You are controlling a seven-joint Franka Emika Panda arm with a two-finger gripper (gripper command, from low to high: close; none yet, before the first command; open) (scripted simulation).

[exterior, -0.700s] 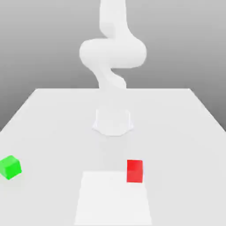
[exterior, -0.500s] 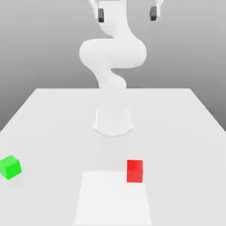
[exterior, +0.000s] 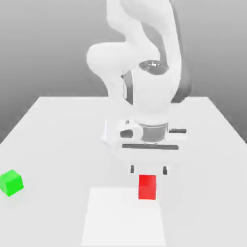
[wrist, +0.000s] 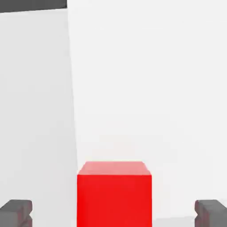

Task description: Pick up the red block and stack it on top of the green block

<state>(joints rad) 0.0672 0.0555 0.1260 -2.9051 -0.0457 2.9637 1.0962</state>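
Gripper [exterior: 148, 170] fingers spread apart just above the small matte red cube [exterior: 147, 186] — small matte green cube [exterior: 11, 183] sits by the white table's [exterior: 58, 140] edge, well apart

The arm reaches low, its gripper [exterior: 148, 170] spread wide.

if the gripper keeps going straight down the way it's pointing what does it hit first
Most likely the red block. The gripper points down just above it, open, with its fingers spread wider than the block, so they would probably pass either side and reach the table.
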